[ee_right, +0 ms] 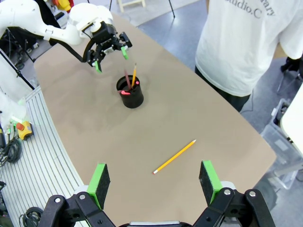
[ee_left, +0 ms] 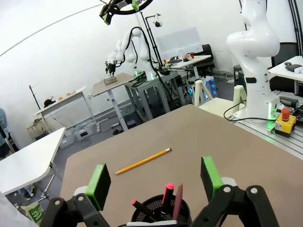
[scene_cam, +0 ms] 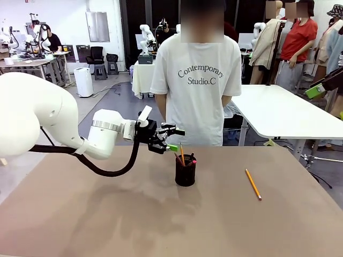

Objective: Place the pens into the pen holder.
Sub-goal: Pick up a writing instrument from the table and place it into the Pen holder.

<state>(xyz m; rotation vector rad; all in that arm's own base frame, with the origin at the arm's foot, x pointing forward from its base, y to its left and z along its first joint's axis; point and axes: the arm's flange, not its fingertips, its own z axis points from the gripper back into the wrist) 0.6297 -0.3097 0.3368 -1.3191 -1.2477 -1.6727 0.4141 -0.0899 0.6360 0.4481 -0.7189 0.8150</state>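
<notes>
Left hand [scene_cam: 174, 139], released (jaws spread wide), hovers just above the pen holder [scene_cam: 185, 174] and its pens [scene_cam: 182, 155].

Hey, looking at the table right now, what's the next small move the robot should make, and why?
Probably lower the right gripper toward the yellow pencil. It lies alone on the table, the one pen outside the pen holder, and that gripper's open jaws are still high up and off to the side of it. The left gripper is open near the holder, holding nothing.
</notes>
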